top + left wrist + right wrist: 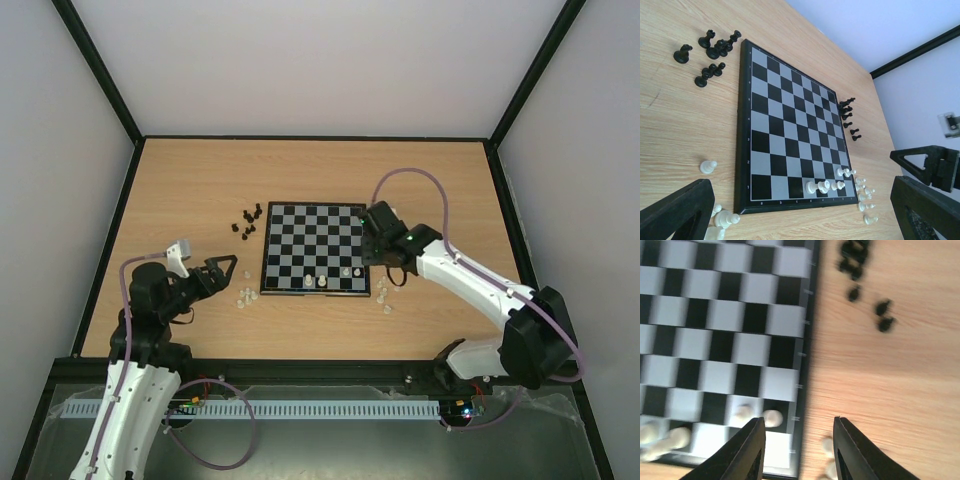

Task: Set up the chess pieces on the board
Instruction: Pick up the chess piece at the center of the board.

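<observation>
The right gripper (799,430) is moving well above the right rim of the board (300,225), close to its near corner. Its fingers are parted and nothing is seen between them, so it is judged to be lining up on a loose piece. Just inside the rim, pale pieces (772,417) are stood on the two near rows, which suggests the pale side is being filled first. Spare pale pieces (827,445) are left on the table (180,200) just off that corner, within easy reach. Black pieces (250,220) are bunched off the far left corner, and more lie along the right edge. The left gripper (226,268) is held wide open and empty, near the left-hand pale spares but apart from them, probably to keep the board clear.
</observation>
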Motion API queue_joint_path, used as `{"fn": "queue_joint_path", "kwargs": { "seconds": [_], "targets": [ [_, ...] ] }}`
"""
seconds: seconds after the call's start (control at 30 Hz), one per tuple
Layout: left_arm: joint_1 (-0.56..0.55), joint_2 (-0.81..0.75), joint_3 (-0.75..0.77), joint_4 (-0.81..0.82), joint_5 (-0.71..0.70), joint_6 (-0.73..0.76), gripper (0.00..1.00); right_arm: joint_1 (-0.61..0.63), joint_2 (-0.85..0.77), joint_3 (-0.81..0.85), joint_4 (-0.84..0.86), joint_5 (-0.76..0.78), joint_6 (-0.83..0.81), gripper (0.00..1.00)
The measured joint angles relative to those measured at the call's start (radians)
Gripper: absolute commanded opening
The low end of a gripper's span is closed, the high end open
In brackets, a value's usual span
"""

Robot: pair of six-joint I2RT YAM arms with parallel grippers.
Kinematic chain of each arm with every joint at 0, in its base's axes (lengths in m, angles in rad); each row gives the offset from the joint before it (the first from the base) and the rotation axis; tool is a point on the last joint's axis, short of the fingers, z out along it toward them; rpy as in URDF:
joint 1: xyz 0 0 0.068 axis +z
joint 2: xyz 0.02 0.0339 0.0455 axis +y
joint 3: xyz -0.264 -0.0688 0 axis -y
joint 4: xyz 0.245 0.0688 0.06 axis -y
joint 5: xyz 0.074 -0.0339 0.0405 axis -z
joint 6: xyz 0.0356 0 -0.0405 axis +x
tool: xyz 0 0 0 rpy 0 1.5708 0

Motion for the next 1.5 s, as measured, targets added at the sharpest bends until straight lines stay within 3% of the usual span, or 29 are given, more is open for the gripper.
{"fn": "queue_joint_path", "kwargs": {
  "seconds": [0.2,1.07,1.5],
  "targets": [
    [0.000,0.041,-0.002,0.035,0.011,0.000,0.99,-0.110,0.003,-0.074,-0.031,0.027,0.009,0.36],
    [0.000,0.063,-0.003,0.066,0.045,0.010,0.99,-0.122,0.176,-0.187,0.092,-0.042,0.039,0.26],
    [0.000,0.063,-0.003,0.068,0.045,0.013,1.00,-0.124,0.186,-0.206,0.105,-0.038,0.042,0.10]
  ]
}}
